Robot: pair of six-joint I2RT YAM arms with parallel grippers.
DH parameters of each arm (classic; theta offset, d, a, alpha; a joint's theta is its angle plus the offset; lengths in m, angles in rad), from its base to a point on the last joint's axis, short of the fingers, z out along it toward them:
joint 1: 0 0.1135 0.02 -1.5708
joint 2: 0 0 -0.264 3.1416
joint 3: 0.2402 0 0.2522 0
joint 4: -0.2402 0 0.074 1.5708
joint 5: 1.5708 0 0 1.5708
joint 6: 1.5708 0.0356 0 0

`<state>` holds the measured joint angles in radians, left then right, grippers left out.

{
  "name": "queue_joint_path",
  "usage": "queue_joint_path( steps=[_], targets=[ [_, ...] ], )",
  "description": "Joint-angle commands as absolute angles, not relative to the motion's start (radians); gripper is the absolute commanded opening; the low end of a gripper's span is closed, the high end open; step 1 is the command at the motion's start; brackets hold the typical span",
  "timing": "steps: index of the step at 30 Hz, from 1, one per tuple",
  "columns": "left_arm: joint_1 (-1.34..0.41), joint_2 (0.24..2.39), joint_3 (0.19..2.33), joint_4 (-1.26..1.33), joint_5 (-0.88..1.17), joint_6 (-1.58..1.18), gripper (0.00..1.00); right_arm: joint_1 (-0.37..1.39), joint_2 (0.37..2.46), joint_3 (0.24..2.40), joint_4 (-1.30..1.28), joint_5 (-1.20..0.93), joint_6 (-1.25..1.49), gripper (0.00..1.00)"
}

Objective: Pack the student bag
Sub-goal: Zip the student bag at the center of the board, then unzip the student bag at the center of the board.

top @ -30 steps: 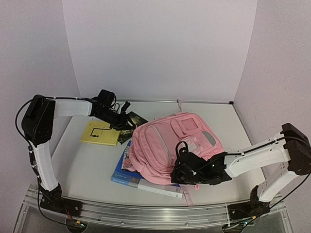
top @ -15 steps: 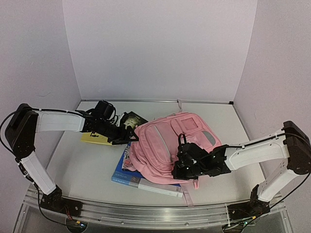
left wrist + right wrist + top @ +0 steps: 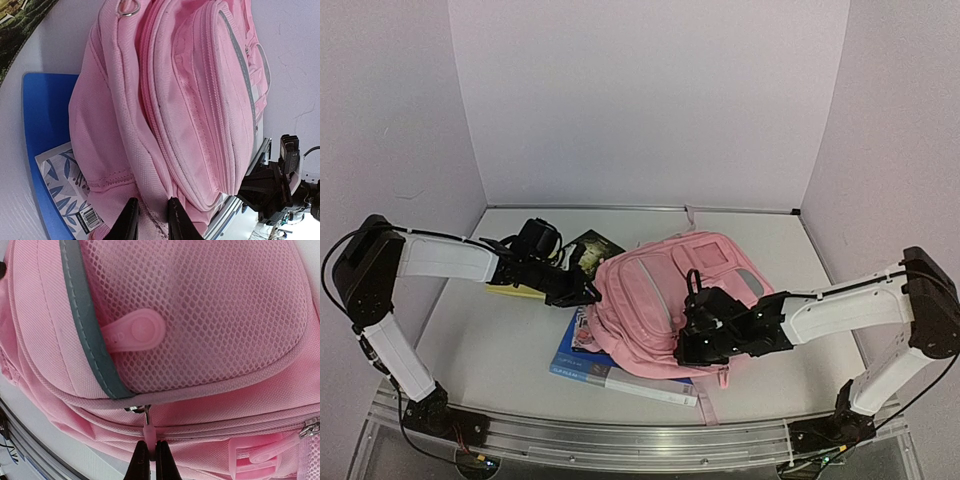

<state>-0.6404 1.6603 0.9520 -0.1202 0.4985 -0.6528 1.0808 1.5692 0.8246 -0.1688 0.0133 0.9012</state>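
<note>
left gripper: we see jaws narrow, pinching backpack fabric between them
right gripper: we see jaws closed on pink zip pull
backpack: spreads ahead of both jaws, on blue book

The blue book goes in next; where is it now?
Top view: the blue book lies left of centre, partly under the near-left edge of the student bag, the yellow notebook farther back and left.

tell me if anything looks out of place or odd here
The student bag lies on top of the blue book, covering much of it, which is odd if the book is presumably meant to go inside. Nothing looks spilled or damaged.
</note>
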Motion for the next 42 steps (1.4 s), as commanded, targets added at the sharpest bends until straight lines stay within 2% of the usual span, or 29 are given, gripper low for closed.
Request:
queue_joint_path(
  steps=[1,4,17,18,21,24,27,30,33,42],
  targets=[
    [-0.645,1.664,0.986,-0.114,0.469,-0.635,0.12,1.013,1.548,0.821,-0.133,0.086,0.897,0.00],
    [-0.634,1.658,0.989,-0.131,0.447,-0.615,0.01,0.974,1.528,0.794,-0.133,0.066,0.886,0.00],
    [-0.483,1.657,1.027,-0.141,0.526,-0.519,0.00,0.861,1.474,0.787,-0.156,0.008,0.771,0.01],
    [-0.483,1.662,1.034,-0.142,0.536,-0.508,0.00,0.861,1.462,0.799,-0.159,-0.011,0.752,0.09],
    [-0.472,1.680,1.065,-0.170,0.542,-0.477,0.00,0.861,1.414,0.832,-0.194,-0.035,0.687,0.48],
    [-0.440,1.695,1.090,-0.181,0.546,-0.457,0.00,0.861,1.375,0.857,-0.262,-0.003,0.654,0.57],
    [-0.412,1.707,1.110,-0.180,0.571,-0.452,0.00,0.861,1.367,0.867,-0.323,0.049,0.654,0.57],
    [-0.409,1.719,1.129,-0.178,0.587,-0.445,0.00,0.861,1.376,0.860,-0.339,0.027,0.660,0.52],
    [-0.409,1.732,1.135,-0.175,0.604,-0.448,0.00,0.876,1.378,0.845,-0.307,-0.038,0.663,0.47],
    [-0.408,1.733,1.109,-0.164,0.610,-0.454,0.01,0.941,1.426,0.781,-0.148,-0.139,0.820,0.46]
  ],
)
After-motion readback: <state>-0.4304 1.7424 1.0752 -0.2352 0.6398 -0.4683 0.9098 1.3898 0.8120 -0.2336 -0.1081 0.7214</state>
